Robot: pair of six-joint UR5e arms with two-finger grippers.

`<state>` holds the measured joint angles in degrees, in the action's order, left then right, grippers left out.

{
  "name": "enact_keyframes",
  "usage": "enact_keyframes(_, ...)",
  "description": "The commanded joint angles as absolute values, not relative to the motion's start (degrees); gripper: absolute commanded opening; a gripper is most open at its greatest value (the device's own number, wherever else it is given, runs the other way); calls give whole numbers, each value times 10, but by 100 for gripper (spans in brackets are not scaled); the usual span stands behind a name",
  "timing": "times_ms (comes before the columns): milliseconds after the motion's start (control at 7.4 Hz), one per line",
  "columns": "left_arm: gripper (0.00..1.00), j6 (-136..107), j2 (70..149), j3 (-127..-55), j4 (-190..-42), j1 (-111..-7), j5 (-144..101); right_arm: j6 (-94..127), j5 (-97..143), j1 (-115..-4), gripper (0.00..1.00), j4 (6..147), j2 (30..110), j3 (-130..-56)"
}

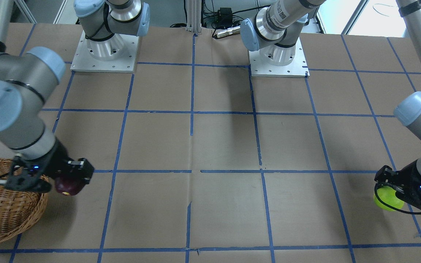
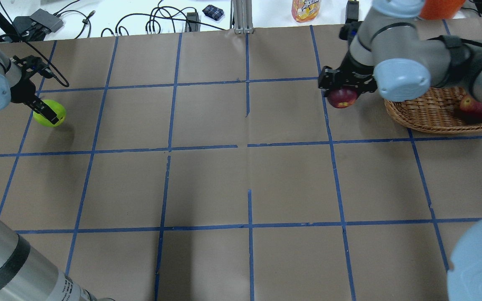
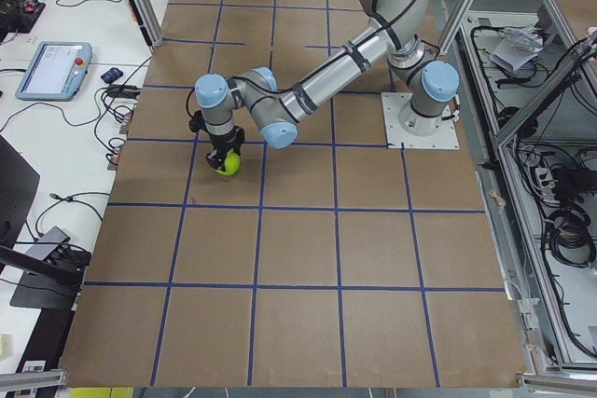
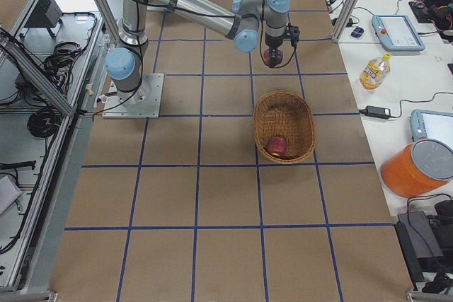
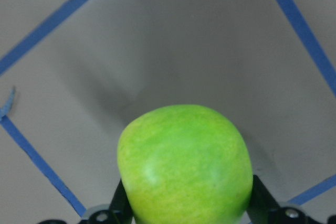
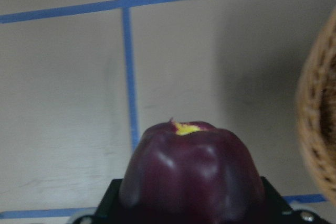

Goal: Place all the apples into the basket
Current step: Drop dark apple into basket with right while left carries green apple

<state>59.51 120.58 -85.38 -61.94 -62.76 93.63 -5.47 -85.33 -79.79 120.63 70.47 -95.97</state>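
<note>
My right gripper [image 2: 343, 91] is pinching the dark maroon apple [image 6: 191, 174], one finger pressed against each flank and the yellow-flecked stem end facing away from my wrist. It hangs outside the wicker basket [image 2: 429, 119], near the rim on the side toward the middle of the table [image 2: 245, 184], and my wrist view shows the woven edge just off to one side of it. The drop of shade on the brown paper suggests the apple is off the surface, though I cannot tell how high. Inside the basket lies the red apple [image 4: 276, 146], resting on the floor close to the end farther from my right gripper. Well apart from all this, at the other end of the table, my left gripper [image 5: 188, 208] is clamped on the lime green apple [image 1: 385, 202], its two dark fingers hugging the sides. That apple sits over a paper square bounded by blue tape lines [image 5: 37, 158], and a shadow falls beside it. It is held clear of the paper. Between my two grippers stretches the taped grid
</note>
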Motion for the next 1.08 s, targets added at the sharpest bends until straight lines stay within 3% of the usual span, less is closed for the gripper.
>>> enact_keyframes(0, 0, 477, 1157, -862, -687, -696, 917, -198, -853, -691, 73, 1211, 691, -954)
enact_keyframes(405, 0, 182, 1153, -876, -667, -823, 807, -326, -853, -600, 72, 1210, 609, -891)
enact_keyframes(676, 0, -24, 1156, -878, -635, -946, 811, -345, -870, -587, 74, 1212, 591, -887)
enact_keyframes(811, 0, -87, 1161, -882, -604, -994, 812, -345, -877, -587, 100, 1204, 591, -886)
enact_keyframes(946, 0, -169, 1172, -890, -565, -1024, 809, -344, -877, -587, 100, 1197, 593, -882)
